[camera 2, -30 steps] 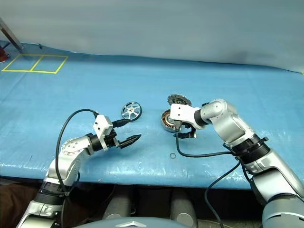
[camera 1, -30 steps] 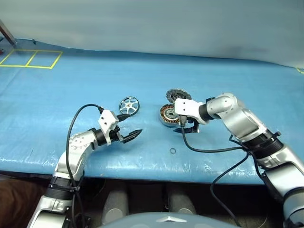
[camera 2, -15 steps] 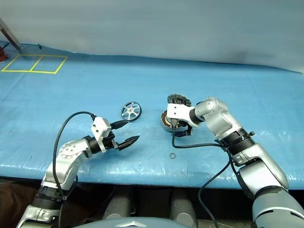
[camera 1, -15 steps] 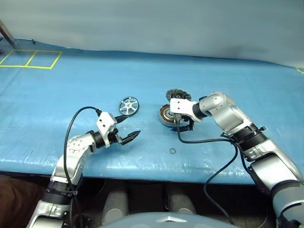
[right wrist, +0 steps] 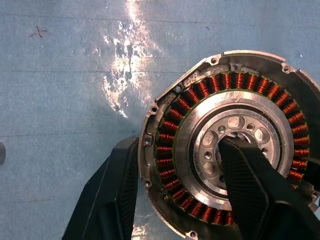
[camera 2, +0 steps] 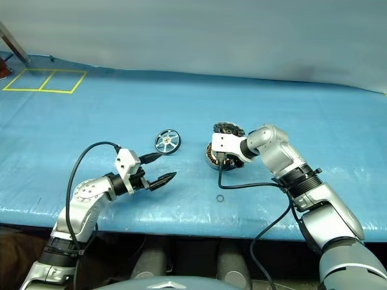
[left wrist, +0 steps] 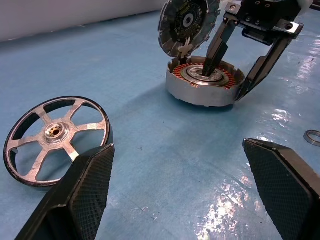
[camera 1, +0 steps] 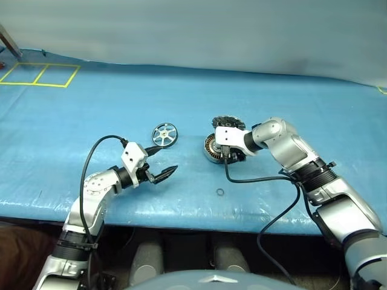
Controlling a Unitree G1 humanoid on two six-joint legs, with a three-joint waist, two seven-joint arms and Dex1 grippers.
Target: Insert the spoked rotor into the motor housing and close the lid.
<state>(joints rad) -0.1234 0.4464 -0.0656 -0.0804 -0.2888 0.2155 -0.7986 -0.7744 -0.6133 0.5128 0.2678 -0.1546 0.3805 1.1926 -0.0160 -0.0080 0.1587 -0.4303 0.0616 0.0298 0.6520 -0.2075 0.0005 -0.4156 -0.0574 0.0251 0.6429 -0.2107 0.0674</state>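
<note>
Blue sheeting covers the whole table (camera 1: pixel 72 115), with yellow tape squares (camera 1: pixel 39 74) at the far left corner. Nearest that side, the left gripper (camera 1: pixel 166 173) hangs above the cloth with its fingers spread wide and nothing between them. Just beyond it lies the spoked rotor (camera 1: pixel 164 133), flat on the sheet: a shiny silver wheel, thin dark-edged rim, six flat spokes running to a small brass-coloured hub, open gaps between. Well right of it sits the motor housing (left wrist: pixel 205 85), a short grey cup with copper-brown windings around a bright centre ring. The lid (left wrist: pixel 187 24) stands tilted against its far edge, dark finned face showing. The right gripper (right wrist: pixel 180 192) straddles the housing wall, one finger in the central hole and one outside the rim, partly closed; a firm clamp on the wall I cannot confirm. A tiny plain ring (camera 1: pixel 220 192) lies near the front edge.

To do this step well, I judge the grip should seat squarely on the wall, avoid pressing the windings, and keep the cup level and steady so the rotor can be lowered in
</note>
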